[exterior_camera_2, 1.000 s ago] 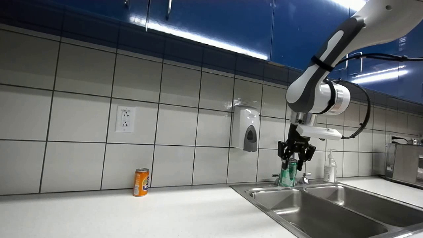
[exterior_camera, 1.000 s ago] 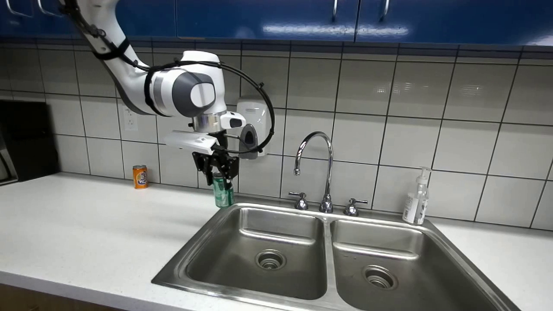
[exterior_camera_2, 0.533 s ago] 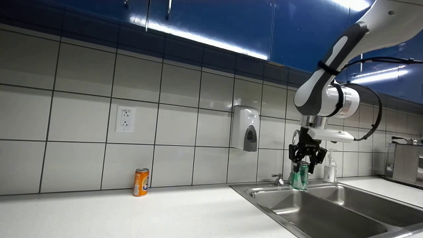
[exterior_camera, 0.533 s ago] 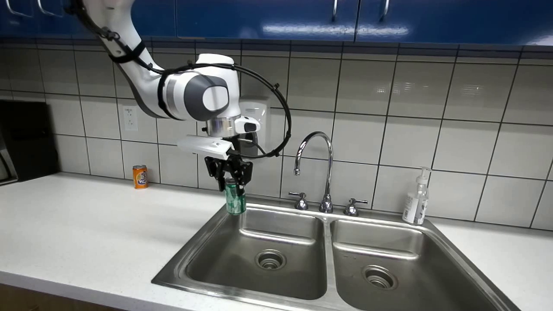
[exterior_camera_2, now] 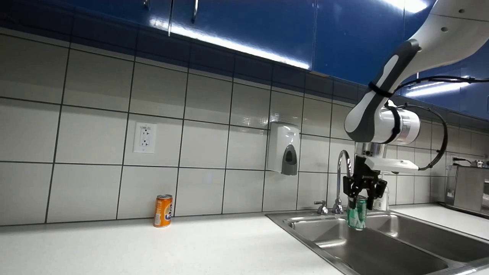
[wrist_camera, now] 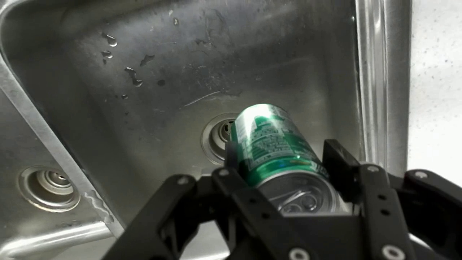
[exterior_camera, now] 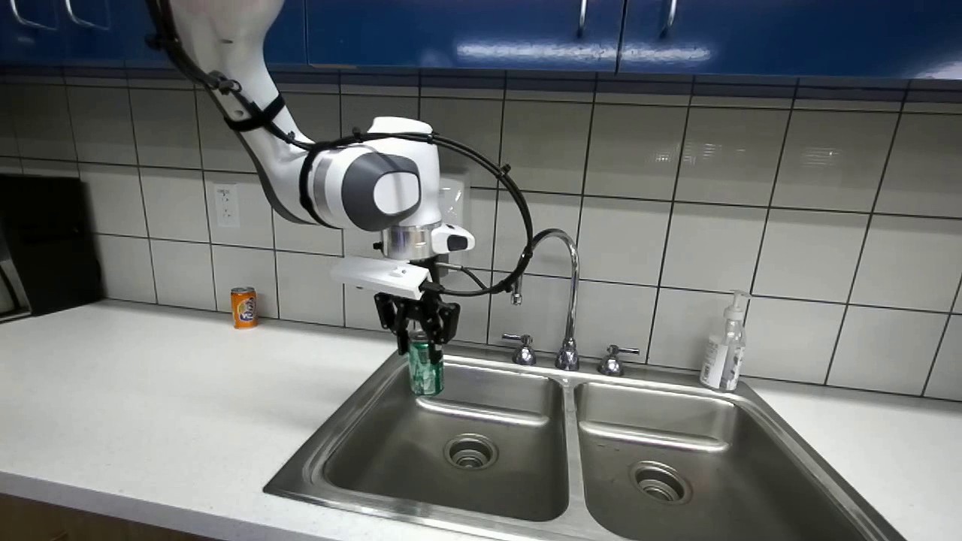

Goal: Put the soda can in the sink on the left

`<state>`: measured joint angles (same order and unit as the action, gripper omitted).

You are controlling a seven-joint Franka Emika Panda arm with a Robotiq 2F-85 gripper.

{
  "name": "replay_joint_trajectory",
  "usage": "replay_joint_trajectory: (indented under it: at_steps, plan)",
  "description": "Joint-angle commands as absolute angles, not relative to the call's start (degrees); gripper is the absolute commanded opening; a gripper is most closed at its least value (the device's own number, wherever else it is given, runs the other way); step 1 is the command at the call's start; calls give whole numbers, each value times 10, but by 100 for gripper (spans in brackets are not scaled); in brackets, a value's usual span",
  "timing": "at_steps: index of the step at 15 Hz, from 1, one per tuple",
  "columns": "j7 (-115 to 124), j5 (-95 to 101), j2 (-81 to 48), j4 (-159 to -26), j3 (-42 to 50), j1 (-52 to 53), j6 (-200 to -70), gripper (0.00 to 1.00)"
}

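Soda can (wrist_camera: 272, 141) hangs held by the gripper (wrist_camera: 280, 158); letting go too high over the left sink (exterior_camera: 406, 473) could tip it.

In the wrist view, one drain (wrist_camera: 215, 141) partly hidden behind the green can (wrist_camera: 279, 150) with illegible print (wrist_camera: 267, 142).

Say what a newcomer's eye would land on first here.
Probably the white and grey robot arm, its black two-fingered gripper holding a green metal can over the steel double sink. Then glossy blue cabinets overhead, and an orange metal can on the white countertop by the tiled wall.
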<state>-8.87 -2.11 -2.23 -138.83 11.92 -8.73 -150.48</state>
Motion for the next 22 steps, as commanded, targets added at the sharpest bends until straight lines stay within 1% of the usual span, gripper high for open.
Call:
replay_joint_trajectory:
  at_steps: [1, 9, 22]
  plan:
    - [-134, -43, -55, -1354, 117, -107, -1487, 36]
    - [-152, -35, -129, -1325, 112, -132, -1488, 36]
    - [-180, -41, -198, -1325, 99, -164, -1511, 36]
